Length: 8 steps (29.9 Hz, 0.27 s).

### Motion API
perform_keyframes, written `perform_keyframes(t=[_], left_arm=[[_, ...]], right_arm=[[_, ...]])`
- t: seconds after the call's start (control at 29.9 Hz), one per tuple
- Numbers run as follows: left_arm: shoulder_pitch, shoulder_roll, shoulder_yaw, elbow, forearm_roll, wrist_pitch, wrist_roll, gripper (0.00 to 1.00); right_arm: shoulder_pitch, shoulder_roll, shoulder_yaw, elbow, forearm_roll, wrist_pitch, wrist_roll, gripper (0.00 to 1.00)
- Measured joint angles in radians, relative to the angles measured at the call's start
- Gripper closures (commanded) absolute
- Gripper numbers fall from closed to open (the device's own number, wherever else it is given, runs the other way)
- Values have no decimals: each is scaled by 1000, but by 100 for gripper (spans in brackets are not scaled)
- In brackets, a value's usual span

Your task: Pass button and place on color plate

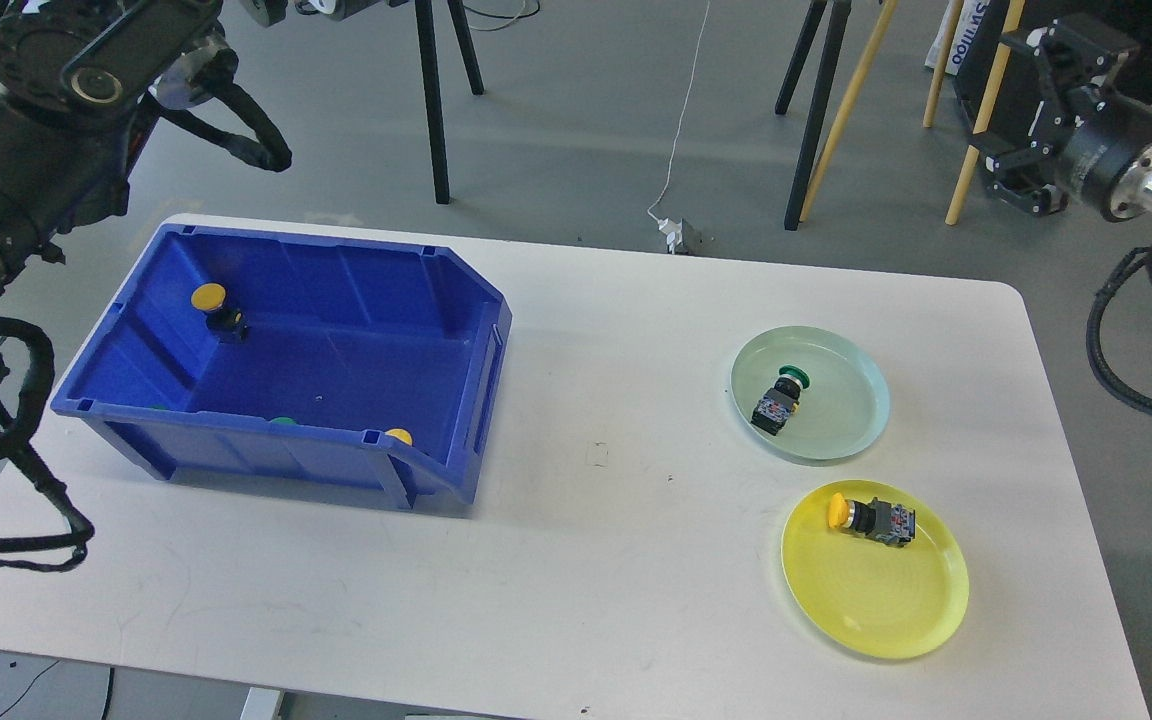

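Observation:
A yellow-capped button [871,517] lies on its side on the yellow plate [876,600] at the right front of the table. A green-capped button [781,395] lies on the pale green plate [846,410] just behind it. The blue bin [336,350] on the left holds another yellow button [211,305]. A further yellow cap [397,436] and a green cap [282,421] peek over the bin's front wall. My right gripper [1001,95] is open and empty, high at the upper right, far from the plates. My left arm leaves the top edge and its gripper is out of view.
The white table [596,560] has a rounded far right corner. My left arm's thick black links and cables [36,150] hang over the bin's left side. Tripod legs and wooden poles [836,110] stand on the floor behind the table.

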<state>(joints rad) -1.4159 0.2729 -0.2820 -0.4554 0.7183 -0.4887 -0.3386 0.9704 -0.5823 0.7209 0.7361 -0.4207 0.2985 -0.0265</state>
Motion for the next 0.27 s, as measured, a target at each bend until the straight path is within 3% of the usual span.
perform_keyframes(t=[0.27], left_arm=[[1, 1, 0, 0, 175, 0, -34, 4]], right_arm=[[90, 91, -89, -114, 2, -66, 15, 2]])
